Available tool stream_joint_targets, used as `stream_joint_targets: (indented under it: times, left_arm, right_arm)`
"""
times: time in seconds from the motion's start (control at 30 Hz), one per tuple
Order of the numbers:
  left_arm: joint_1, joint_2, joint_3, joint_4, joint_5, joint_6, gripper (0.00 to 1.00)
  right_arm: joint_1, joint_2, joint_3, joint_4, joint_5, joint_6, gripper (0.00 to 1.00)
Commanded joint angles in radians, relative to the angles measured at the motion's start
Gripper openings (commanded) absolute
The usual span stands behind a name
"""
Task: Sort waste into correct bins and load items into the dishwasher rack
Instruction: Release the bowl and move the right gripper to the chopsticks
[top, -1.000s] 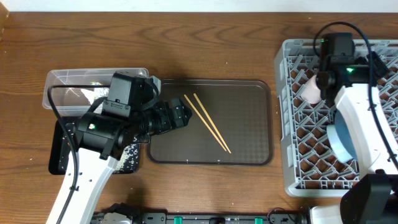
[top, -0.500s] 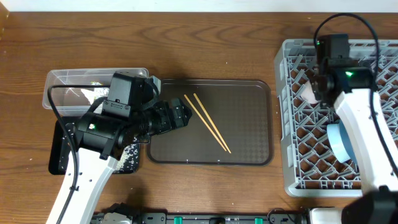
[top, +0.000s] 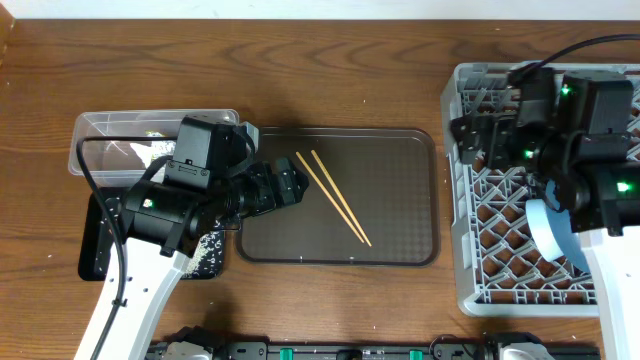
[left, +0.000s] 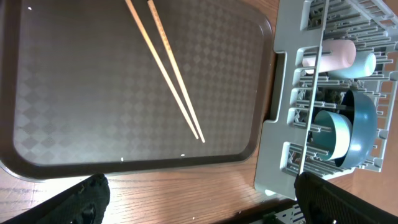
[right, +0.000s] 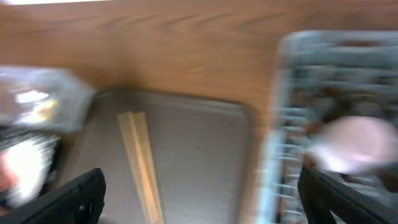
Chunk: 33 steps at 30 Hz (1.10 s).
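**A:** Chopsticks position?

**B:** Flat on the brown serving tray at mid-table, side by side, ends nearly touching toward the robot's edge. Dishwasher rack sat at the right edge with the pinkish-white cup and blue plate loaded.

**A:** Claws?

**B:** Left gripper hung just left of the sticks, fingers spread, empty. Right gripper was over the rack's left wall, fingers also apart, nothing between. Its wrist view was smeared.

**A:** Risks?

**B:** Judged three. Thin sticks lying flush could slip a pinch or get scattered. The fingers could take one stick only. Once released, the sticks could drop through the open lattice.
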Motion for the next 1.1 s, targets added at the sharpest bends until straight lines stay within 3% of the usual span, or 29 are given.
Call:
stream_joint_targets:
  times: [0.0,0.17,0.47,0.8,1.07]
  left_arm:
    - [0.004,0.000,0.012,-0.002,0.010,0.014,0.98]
    - [0.004,0.000,0.012,-0.002,0.010,0.014,0.98]
    - [0.004,0.000,0.012,-0.002,0.010,0.014,0.98]
    - [0.004,0.000,0.012,-0.002,0.010,0.014,0.98]
    - [0.004,0.000,0.012,-0.002,0.010,0.014,0.98]
  right_arm:
    - [0.080,0.029,-0.027,0.004,-0.204,0.048,0.96]
    - [0.219,0.091,-0.051,0.018,-0.085,0.066,0.92]
    - [0.407,0.271,-0.055,0.092,0.085,0.233,0.91]
    - [0.483,0.462,-0.055,0.167,0.088,0.243,0.90]
    - [0.505,0.586,-0.055,0.192,0.089,0.243,0.83]
